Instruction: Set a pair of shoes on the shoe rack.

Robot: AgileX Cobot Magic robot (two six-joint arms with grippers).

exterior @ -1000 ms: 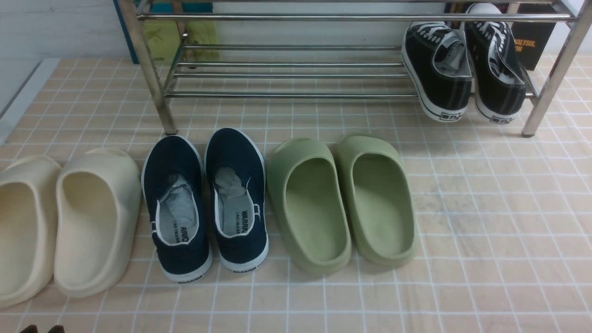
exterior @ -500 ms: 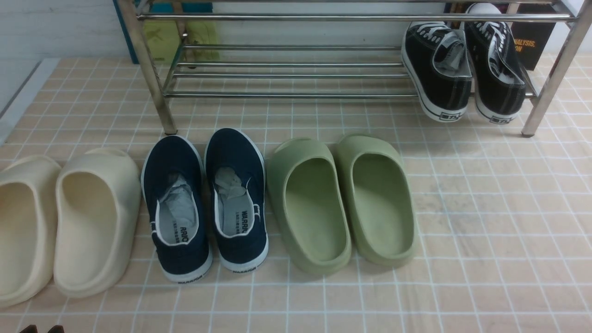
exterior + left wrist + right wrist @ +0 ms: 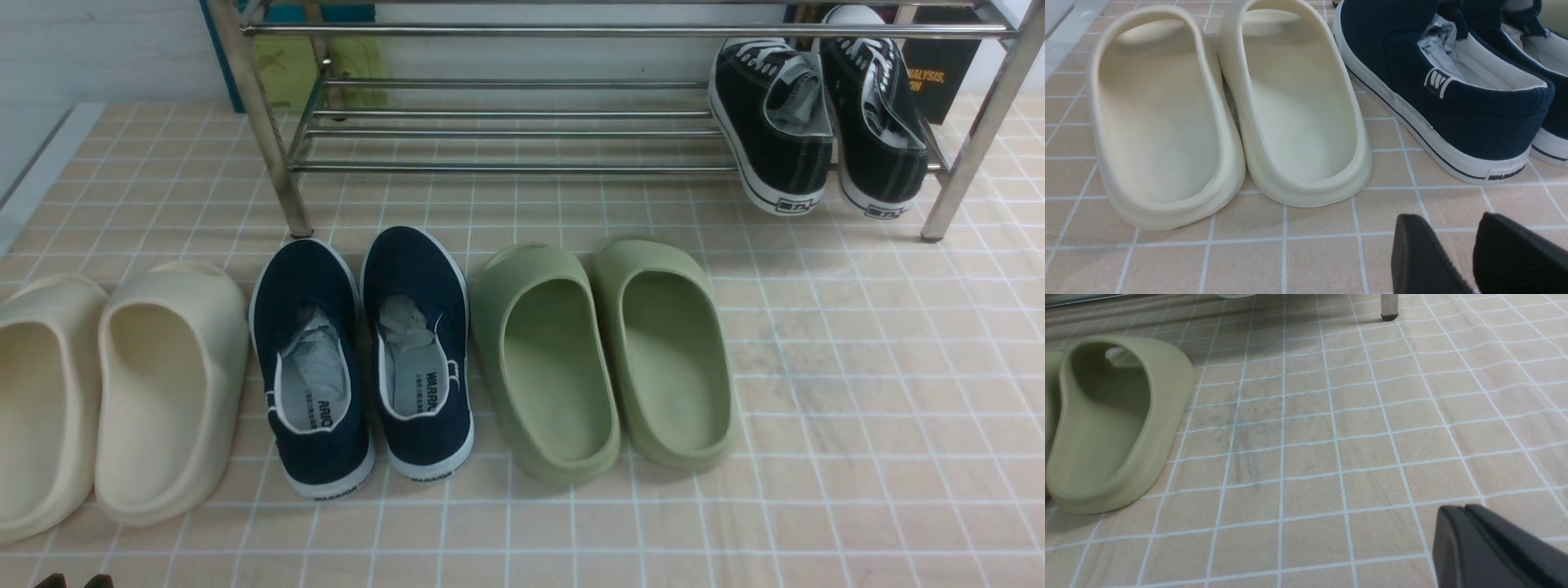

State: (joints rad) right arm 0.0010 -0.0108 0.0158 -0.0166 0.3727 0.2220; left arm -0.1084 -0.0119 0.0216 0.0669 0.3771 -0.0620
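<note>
The pair of shoes, two black canvas sneakers (image 3: 771, 131) (image 3: 878, 122) with white laces and soles, rests side by side at the right end of the shoe rack (image 3: 506, 31), heels tilted down over its lower front rail. No gripper touches them. Only the tips of my left gripper (image 3: 75, 581) show at the bottom left of the front view. In the left wrist view the left gripper (image 3: 1449, 220) is open over bare tiles, holding nothing. My right gripper (image 3: 1461, 508) is shut and empty, low over the tiled floor, and does not show in the front view.
On the floor before the rack stand, left to right, cream slippers (image 3: 114, 392), navy slip-ons (image 3: 359, 351) and green slippers (image 3: 604, 359). The rack's legs (image 3: 286, 163) (image 3: 971, 139) stand on the tiles. A blue box (image 3: 318, 57) and a black box (image 3: 939, 73) sit behind it.
</note>
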